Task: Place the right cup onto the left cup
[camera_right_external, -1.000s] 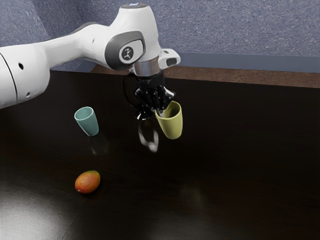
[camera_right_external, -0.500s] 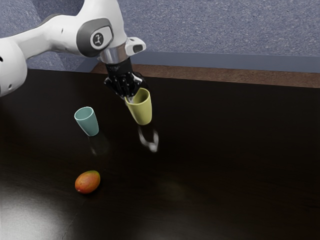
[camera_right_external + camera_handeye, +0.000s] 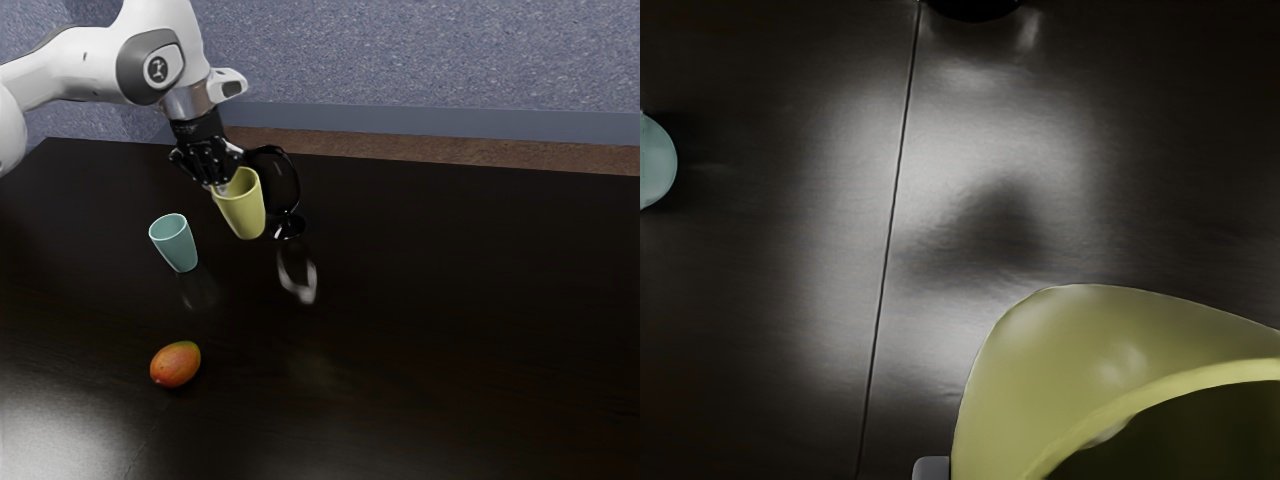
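While my claw (image 3: 220, 187) was clamped on the yellow cup's (image 3: 246, 212) rim, the teal cup (image 3: 177, 246) stood lower, toward the exterior view's left.

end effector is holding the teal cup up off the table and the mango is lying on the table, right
Not the teal cup: the exterior view shows the end effector holding the yellow cup up off the table. The mango is lying on the table, as you say.
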Controlling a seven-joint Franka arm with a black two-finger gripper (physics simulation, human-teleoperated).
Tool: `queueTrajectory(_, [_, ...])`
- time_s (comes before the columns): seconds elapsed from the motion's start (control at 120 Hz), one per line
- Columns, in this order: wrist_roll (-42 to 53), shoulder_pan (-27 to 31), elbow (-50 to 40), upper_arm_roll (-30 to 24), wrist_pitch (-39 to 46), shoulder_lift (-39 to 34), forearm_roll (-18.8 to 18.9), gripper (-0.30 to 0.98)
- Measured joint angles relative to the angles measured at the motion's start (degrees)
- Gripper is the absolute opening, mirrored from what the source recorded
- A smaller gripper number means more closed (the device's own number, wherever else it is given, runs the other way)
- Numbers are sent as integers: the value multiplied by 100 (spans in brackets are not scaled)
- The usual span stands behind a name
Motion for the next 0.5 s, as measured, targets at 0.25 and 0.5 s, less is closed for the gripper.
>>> queueTrajectory(0.25, [284, 100, 8, 567, -7, -26, -1, -10])
queueTrajectory(0.5, [578, 48, 8, 959, -6, -27, -1, -10])
